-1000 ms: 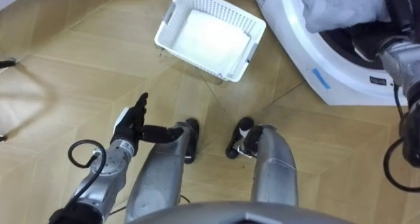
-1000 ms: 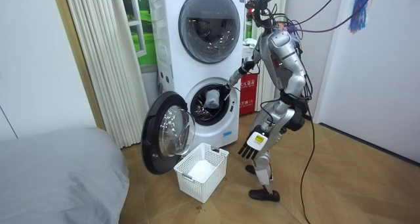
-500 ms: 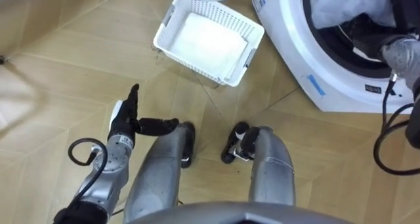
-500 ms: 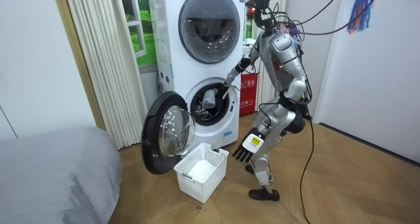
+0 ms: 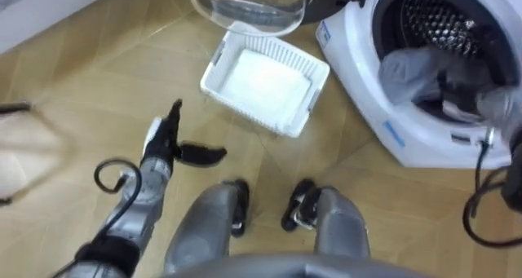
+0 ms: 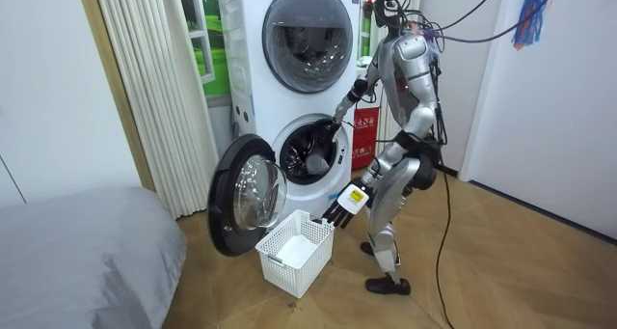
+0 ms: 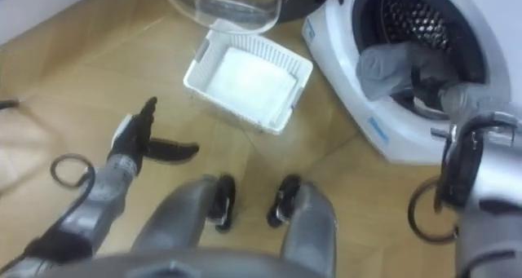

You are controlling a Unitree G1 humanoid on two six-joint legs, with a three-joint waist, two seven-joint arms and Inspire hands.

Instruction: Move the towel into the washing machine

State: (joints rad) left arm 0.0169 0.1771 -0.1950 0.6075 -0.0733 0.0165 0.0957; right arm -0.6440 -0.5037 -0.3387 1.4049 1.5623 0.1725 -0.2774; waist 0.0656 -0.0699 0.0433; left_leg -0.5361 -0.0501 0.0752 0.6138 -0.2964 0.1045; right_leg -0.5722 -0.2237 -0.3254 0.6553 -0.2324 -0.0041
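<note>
A grey towel [image 5: 414, 69] lies bunched in the mouth of the lower washing machine [image 5: 383, 127], partly over the drum's rim. My right hand [image 6: 335, 126] reaches into the drum opening just above the towel, and its fingers are hidden against the dark drum. My left hand [image 5: 165, 139] hangs open by my left leg, fingers straight and thumb spread, at about knee height. I stand in front of the machine, to the room view's right of its open door [image 6: 246, 196].
A white slatted laundry basket [image 5: 303, 107] sits on the wooden floor between me and the open round door [image 5: 249, 5]. A second machine [image 6: 308, 25] is stacked on top. A grey bed [image 6: 77, 257] and a curtain [image 6: 145, 88] stand at the room view's left.
I have straightened up, so the eye views shifted and show more of the drum. My right arm drew back toward the drum's mouth. My left hand swung forward toward the basket.
</note>
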